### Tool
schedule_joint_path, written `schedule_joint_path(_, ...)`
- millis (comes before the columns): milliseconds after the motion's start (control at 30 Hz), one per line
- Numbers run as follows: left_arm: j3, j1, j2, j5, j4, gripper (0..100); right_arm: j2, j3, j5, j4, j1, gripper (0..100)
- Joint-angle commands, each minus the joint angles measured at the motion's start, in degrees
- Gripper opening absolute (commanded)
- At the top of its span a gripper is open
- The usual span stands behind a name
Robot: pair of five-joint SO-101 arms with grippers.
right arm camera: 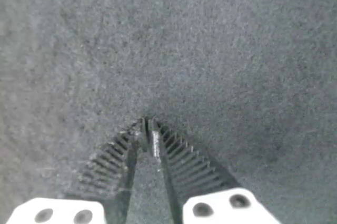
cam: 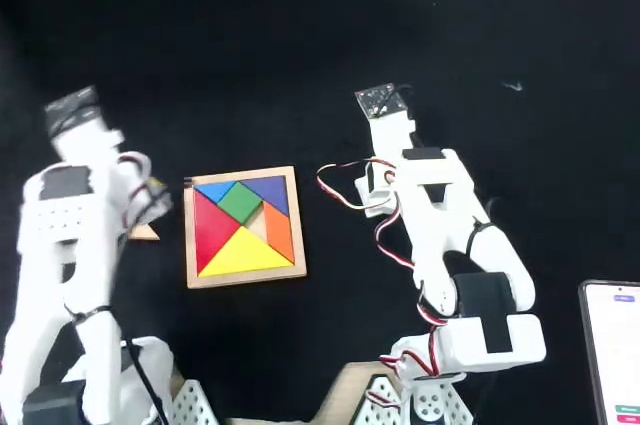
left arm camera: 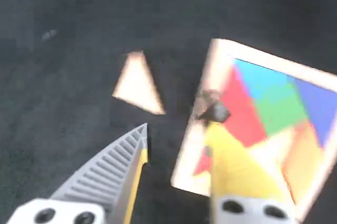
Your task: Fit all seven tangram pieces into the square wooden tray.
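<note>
The left claw (left arm camera: pixel 178 125) hung released by the tray (left arm camera: pixel 213 55). Up close the triangle (left arm camera: pixel 137 84) showed whole; from above, half hidden. The right claw (right arm camera: pixel 147 125) was clenched, empty.

The square wooden tray (cam: pixel 246 278) lies flat holding six coloured pieces (cam: pixel 213 230) with a small bare gap near centre, while a pale triangle (cam: pixel 146 233) lies flat just beside its rim.

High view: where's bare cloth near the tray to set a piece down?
Bare cloth lies beyond the tray, and between it and the right arm. Crowded on the tray's other side: the left hand and a loose triangle sit close.
</note>
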Motion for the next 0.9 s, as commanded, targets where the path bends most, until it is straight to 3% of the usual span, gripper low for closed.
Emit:
schedule_joint_path(0,7.6,-6.4,-1.5,1.1,-10.5,25,-0.3,-2.7,0.7,-0.5,-0.9,1.1)
schedule_joint_path(167,13.3,-6.6,-1.4,1.1,-20.1,24,-0.3,-2.6,0.7,-0.5,-0.9,1.1)
schedule_joint_path(400,13.1,-7.0,-0.3,1.4,-21.5,24,-0.3,-2.6,0.7,-0.5,-0.9,1.1)
schedule_joint_path(700,5.7,-7.3,17.8,3.9,-24.3,24,-0.3,-2.6,0.7,-0.5,-0.9,1.1)
schedule_joint_path(867,3.1,-7.5,20.3,3.9,-24.2,24,-0.3,-2.6,0.7,-0.5,-0.9,1.1)
